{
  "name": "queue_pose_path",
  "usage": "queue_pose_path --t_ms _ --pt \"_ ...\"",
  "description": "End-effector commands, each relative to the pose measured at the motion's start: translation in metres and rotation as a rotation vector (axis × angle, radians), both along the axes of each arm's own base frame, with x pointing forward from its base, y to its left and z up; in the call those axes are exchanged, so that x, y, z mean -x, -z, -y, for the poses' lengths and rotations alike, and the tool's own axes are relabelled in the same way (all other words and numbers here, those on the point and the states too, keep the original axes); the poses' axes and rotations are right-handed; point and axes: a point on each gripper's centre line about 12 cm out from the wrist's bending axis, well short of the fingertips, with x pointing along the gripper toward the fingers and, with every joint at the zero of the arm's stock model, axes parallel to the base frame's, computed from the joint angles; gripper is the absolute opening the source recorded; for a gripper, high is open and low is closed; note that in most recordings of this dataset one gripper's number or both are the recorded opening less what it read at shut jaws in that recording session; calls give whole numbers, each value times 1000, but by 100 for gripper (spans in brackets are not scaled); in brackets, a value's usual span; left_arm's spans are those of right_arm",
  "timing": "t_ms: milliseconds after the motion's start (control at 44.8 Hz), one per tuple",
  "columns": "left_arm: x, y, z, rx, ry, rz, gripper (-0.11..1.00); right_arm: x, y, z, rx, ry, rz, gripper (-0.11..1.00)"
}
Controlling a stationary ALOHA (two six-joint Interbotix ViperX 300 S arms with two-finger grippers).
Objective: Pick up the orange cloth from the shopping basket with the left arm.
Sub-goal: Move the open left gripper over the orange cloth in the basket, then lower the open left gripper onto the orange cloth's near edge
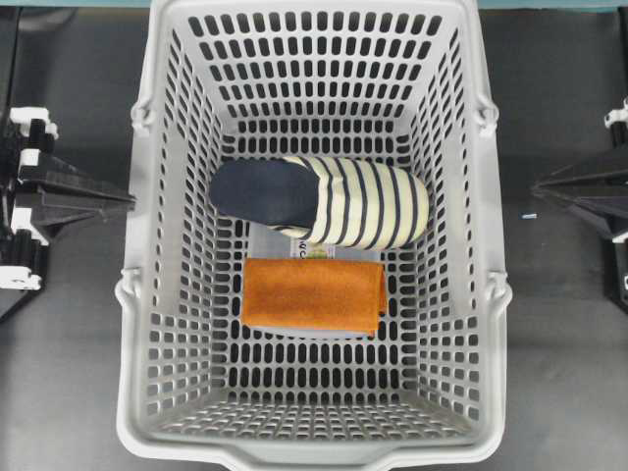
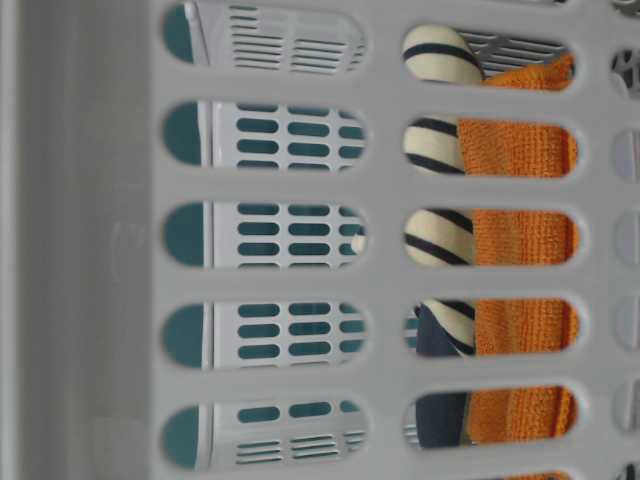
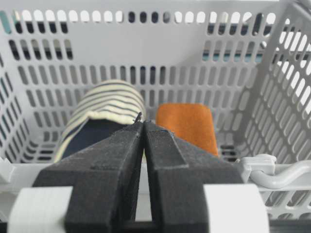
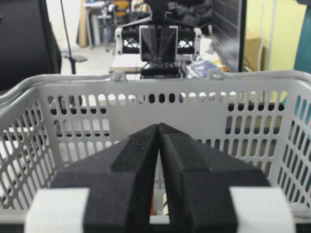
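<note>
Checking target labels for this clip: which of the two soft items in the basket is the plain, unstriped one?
The flat bright orange terry cloth, lying beside the cream-and-navy striped slipper in the grey slotted plastic basket.

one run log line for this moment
phase: pre-reach | left gripper: shut, outside shopping basket | orange cloth: on basket floor beside striped slipper | right gripper: shut

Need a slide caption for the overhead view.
Orange cloth beside striped slipper in grey shopping basket; both arms outside.

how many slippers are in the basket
1. The striped slipper lies across the middle of the basket floor, right beside the orange cloth. Nothing suggests a second one, though something flat could be hidden beneath these.
</note>
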Motion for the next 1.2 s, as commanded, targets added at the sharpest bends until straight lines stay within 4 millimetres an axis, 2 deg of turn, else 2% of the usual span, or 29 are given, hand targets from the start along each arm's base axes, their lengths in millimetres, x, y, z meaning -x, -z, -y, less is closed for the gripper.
queue_pose_path --t_ms 0,89,312,446,602,736,892,1116,1183 --pt "-4 -27 5 3 28 10 6 -2 -5 -1 -8 -5 11 0" --pt "-11 -40 5 37 27 -71 0 -2 -3 0 -26 -3 0 0" --pt "-34 -74 7 42 19 -313 0 -2 -1 0 -69 -5 -17 0" --pt "-62 -93 10 36 19 -447 0 -2 -2 -1 -73 -7 -19 0" --pt "-100 -98 17 26 26 -577 0 -2 -2 -1 -73 -7 -16 0" --pt "-136 -83 24 14 33 -738 0 -2 -2 0 -72 -6 -12 0" --pt "-178 -57 32 2 32 -900 0 -1 -3 -1 -72 -8 -11 0" --pt "-207 -19 35 -3 28 -1002 1 -1 -2 -1 -73 -7 -14 0" --pt "-212 -9 37 -9 32 -1024 5 -1 -2 -1 -73 -7 -14 0"
